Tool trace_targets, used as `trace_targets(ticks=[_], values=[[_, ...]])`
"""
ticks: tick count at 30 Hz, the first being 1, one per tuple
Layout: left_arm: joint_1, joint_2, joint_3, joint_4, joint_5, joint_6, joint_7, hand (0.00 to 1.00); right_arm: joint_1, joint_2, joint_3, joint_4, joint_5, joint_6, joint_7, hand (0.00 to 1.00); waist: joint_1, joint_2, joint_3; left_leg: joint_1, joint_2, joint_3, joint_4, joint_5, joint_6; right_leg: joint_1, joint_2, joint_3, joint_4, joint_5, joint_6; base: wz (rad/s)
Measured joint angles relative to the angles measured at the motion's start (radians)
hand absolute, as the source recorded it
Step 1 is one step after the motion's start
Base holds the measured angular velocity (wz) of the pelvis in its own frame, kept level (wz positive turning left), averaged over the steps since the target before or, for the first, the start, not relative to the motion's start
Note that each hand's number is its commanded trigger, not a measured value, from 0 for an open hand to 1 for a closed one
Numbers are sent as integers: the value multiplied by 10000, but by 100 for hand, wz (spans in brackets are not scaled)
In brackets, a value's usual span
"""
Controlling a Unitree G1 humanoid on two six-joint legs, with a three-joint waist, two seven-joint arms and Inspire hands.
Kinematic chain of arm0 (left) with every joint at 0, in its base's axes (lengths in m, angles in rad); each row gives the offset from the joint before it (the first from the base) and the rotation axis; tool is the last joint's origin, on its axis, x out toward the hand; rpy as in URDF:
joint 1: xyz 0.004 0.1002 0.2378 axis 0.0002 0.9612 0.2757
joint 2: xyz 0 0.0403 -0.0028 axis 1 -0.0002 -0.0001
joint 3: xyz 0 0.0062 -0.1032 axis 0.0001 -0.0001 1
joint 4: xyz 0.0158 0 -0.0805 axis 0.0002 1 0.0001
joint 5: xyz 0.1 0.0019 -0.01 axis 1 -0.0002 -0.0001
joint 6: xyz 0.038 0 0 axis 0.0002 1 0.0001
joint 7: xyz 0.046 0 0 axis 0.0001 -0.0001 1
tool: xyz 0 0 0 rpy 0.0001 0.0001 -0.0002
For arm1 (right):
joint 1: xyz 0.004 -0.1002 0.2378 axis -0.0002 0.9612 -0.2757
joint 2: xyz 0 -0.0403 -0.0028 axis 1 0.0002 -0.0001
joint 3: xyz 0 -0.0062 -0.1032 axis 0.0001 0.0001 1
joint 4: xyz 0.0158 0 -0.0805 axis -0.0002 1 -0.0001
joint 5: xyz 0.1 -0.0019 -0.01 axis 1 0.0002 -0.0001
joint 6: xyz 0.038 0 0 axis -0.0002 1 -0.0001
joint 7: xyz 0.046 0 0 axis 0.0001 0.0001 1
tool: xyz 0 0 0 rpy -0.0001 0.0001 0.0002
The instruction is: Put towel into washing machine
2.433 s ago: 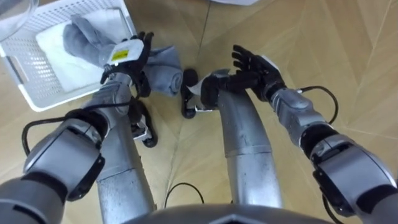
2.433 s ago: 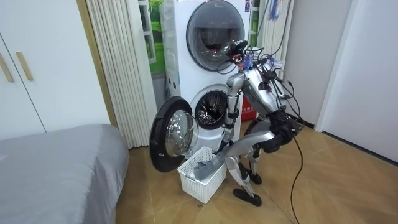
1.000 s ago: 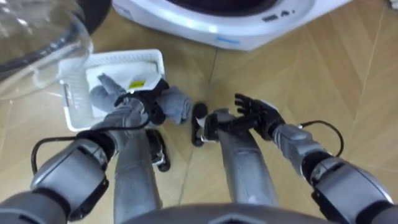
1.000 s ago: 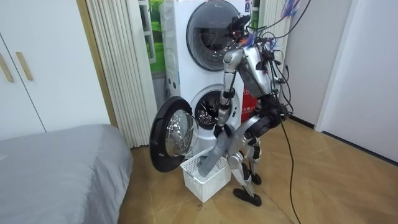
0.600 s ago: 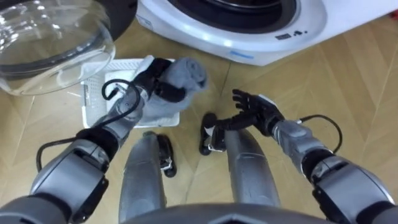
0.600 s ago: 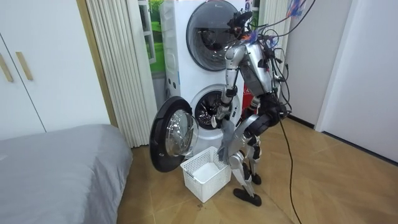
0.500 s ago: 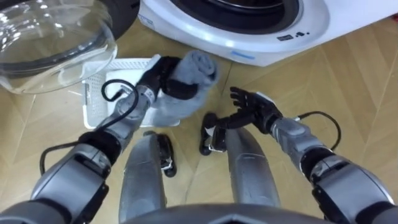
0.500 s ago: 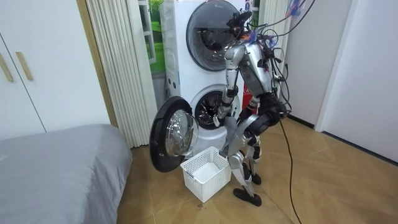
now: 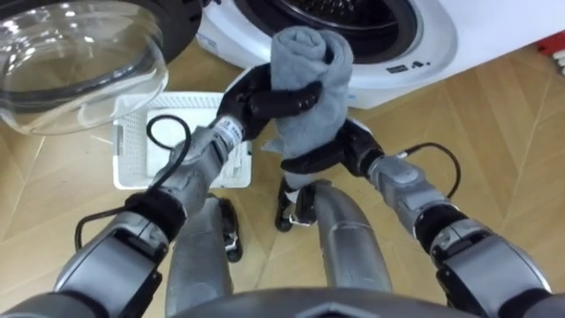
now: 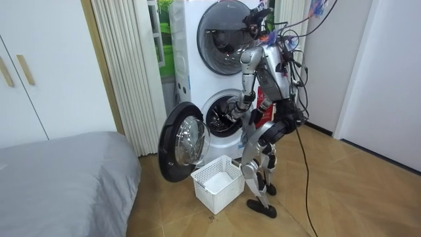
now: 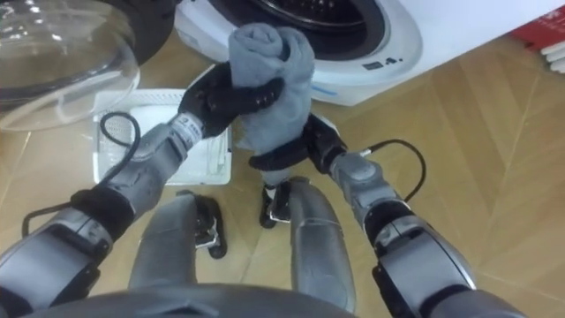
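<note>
Upper left, door: round glass door [image 9: 75, 44] swung open, just above the basket.
Basket: white mesh basket [image 9: 132, 163] on the wood floor by the robot's feet.
Left hand: left hand [image 9: 265, 102] raised, fingers wrapped tight round the towel's upper part.
Towel: grey towel [image 9: 309, 71], bunched and upright between both hands, just in front of the machine's opening, not inside.
Right hand: right hand [image 9: 340, 148] under the towel, fingers open against its lower end.
Washing machine: white washing machine [image 9: 424, 44], lower unit of a stack; robot stands right in front of it.
</note>
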Motion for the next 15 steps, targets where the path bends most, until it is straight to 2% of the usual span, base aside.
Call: trace_targets(ticks=[2,3,4,7,10,15], values=[[9,-2,25,-4,-449,85,-134,100,36,11,-114,8,-18,0,43,0,24,58,-17,2,32,-106,-23,43,-9,126,37,-119,-174,94,-14,3],[20,-4,28,-15,-539,103,-165,100,43,12,-180,25,-11,-1,89,40,32,68,-18,1,31,-134,-32,53,-11,150,36,-151,-208,104,-16,11],[41,-16,23,-25,-711,161,-190,100,71,12,-245,86,18,-11,145,100,51,121,-21,8,31,-225,-31,64,-16,226,35,-248,-271,113,-17,11],[42,-61,70,-129,-945,404,-191,100,216,-1,-388,111,19,-16,214,100,239,222,-67,4,16,-256,-74,66,-17,238,30,-287,-319,114,-14,3],[42,-68,117,-146,-1207,523,-191,100,231,28,-362,116,19,-16,224,100,271,320,-107,18,-19,-249,-194,111,-14,242,8,-298,-382,120,-2,1],[46,-286,340,-149,-1954,660,-190,100,216,115,-373,123,-4,-18,340,100,278,321,-108,203,-29,-207,-367,157,-54,348,28,-259,-431,123,3,-1]])
